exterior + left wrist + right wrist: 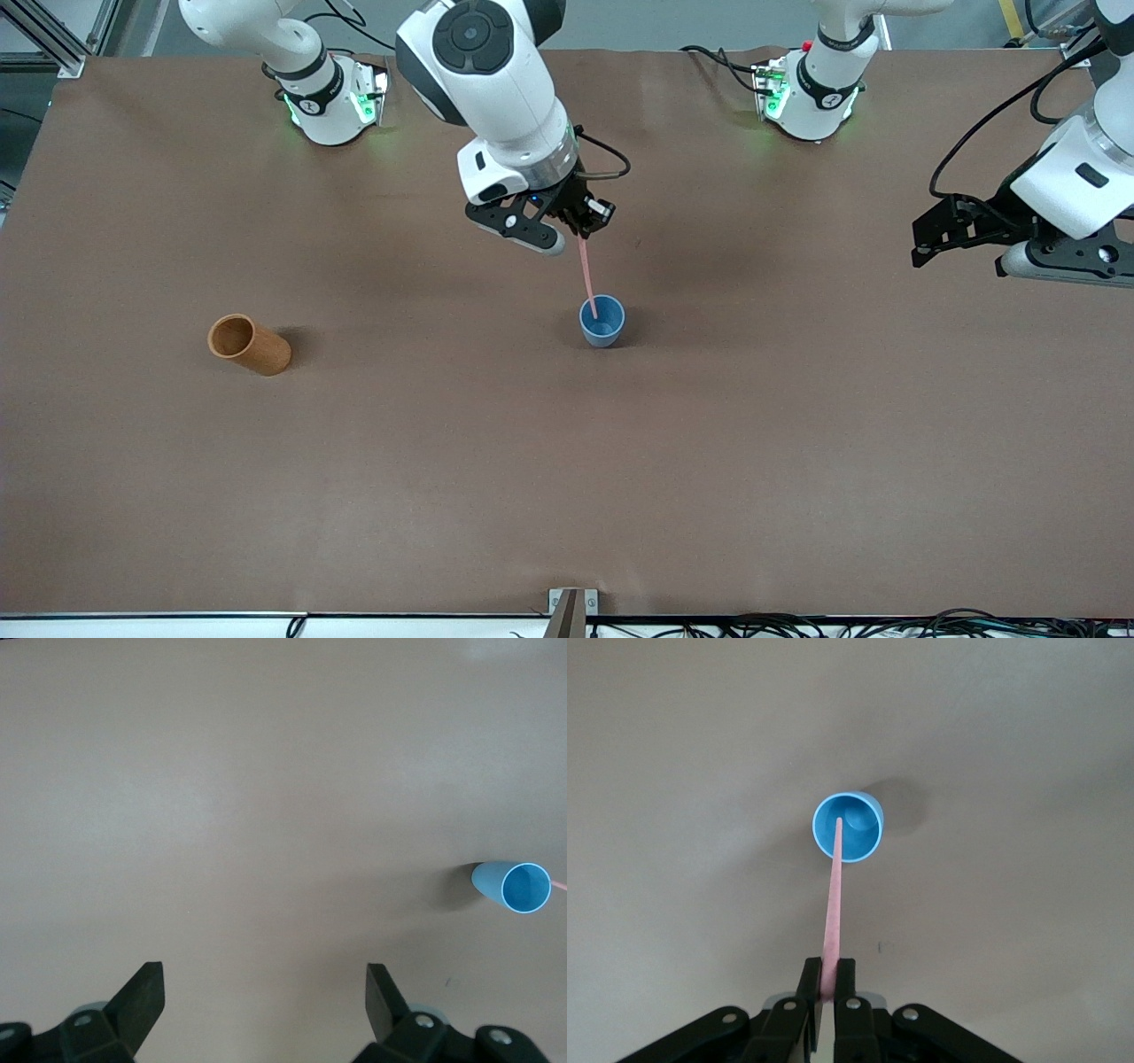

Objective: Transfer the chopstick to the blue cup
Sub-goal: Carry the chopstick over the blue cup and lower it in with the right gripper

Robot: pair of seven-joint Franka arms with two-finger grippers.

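Observation:
The blue cup [602,322] stands upright near the middle of the table. My right gripper [580,232] hangs over the table just above the cup and is shut on the top end of the pale-pink chopstick [587,278]. The stick slants down with its lower end just above the cup's mouth. In the right wrist view the fingers [808,979] pinch the chopstick [832,904], whose tip is just above the cup's [864,828] mouth. My left gripper [926,248] is open and empty, held over the left arm's end of the table; its view shows the cup [518,886] off to one side.
An orange-brown cylindrical cup [249,344] stands upright toward the right arm's end of the table. A metal bracket [572,607] sits at the table's front edge. Brown table surface [567,461] surrounds the cups.

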